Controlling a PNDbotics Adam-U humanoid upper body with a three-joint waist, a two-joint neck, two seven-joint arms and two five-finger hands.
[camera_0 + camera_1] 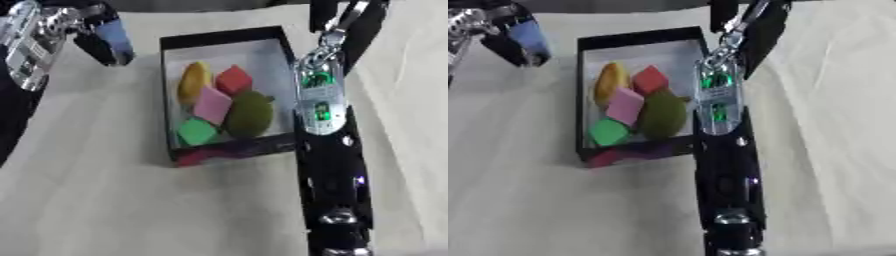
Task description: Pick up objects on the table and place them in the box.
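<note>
While both arms reach over the worktop (105, 210), we see the box (223, 40) between them.
Left fingers (522, 42) curl round a blue thing (528, 36); right fingers we cannot tell; coloured blocks (213, 104) lie boxed.

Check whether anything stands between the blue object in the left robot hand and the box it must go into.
Nothing visible does: only bare table lies between the blue object and the box, whose top is open. The right arm runs along the box's right side, out of the way.
</note>
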